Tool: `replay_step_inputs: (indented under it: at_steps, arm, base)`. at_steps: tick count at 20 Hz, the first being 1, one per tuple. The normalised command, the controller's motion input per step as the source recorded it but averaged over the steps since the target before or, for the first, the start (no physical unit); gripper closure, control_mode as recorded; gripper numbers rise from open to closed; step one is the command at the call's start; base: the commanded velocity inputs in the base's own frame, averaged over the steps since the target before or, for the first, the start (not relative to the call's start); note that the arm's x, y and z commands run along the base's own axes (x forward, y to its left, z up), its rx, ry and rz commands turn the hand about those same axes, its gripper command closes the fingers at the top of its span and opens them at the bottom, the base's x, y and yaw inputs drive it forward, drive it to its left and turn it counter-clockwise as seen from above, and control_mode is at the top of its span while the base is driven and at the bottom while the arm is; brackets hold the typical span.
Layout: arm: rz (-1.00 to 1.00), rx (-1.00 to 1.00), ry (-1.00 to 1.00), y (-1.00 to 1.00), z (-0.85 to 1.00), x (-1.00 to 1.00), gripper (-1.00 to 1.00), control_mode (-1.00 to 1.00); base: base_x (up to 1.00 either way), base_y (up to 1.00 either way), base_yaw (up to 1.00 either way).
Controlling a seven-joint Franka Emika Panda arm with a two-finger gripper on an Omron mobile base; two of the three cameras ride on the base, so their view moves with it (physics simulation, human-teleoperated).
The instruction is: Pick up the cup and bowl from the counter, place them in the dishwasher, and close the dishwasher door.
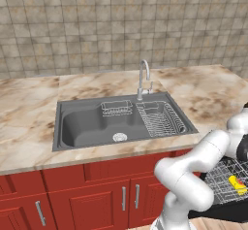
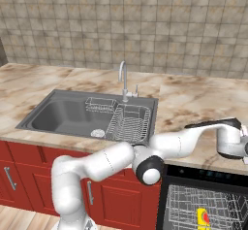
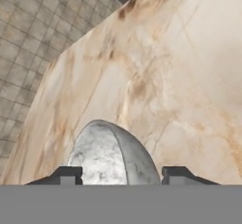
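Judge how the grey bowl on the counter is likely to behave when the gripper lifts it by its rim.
The bowl looks like stiff, speckled stoneware, so probably rigid and fairly heavy. Its curved wall between the fingertips may slip. Pinched at one edge, it will likely tilt.

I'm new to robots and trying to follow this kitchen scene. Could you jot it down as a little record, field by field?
cup: yellow, lying in the dishwasher rack
bowl: grey, on the counter, between the finger tips
gripper: at the bowl, one tip on each side of it; grip cannot be told
dishwasher door: open
sink: grey, wire drainer basket inside
done so far: cup loaded; bowl and door not yet
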Motion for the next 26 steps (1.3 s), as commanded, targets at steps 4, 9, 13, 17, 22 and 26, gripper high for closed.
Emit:
replay_step_inputs:
  at_steps: [4, 9, 13, 17, 22, 26]
  arm:
    - [0.00, 0.07, 0.00, -0.09, -0.29, 0.00, 1.00, -1.00]
    - [0.00, 0.06, 0.00, 0.00, -0.17, -0.01, 1.00, -1.00]
    - [0.00, 0.03, -0.01, 0.01, 0.00, -0.57, 1.00, -1.00]
    - [0.01, 0.01, -0.03, 0.22, 0.00, -0.80, 1.00, -1.00]
    - [0.02, 0.00, -0.06, 0.31, 0.00, -0.86, 1.00, -1.00]
    - [0.02, 0.00, -0.07, 0.42, 0.08, -0.81, 1.00, -1.00]
  base:
    - [0.00, 0.00, 0.00]
    - [0.00, 0.00, 0.00]
    - [0.00, 0.00, 0.00]
    - [0.00, 0.00, 0.00]
    - [0.00, 0.00, 0.00]
    - [0.00, 0.00, 0.00]
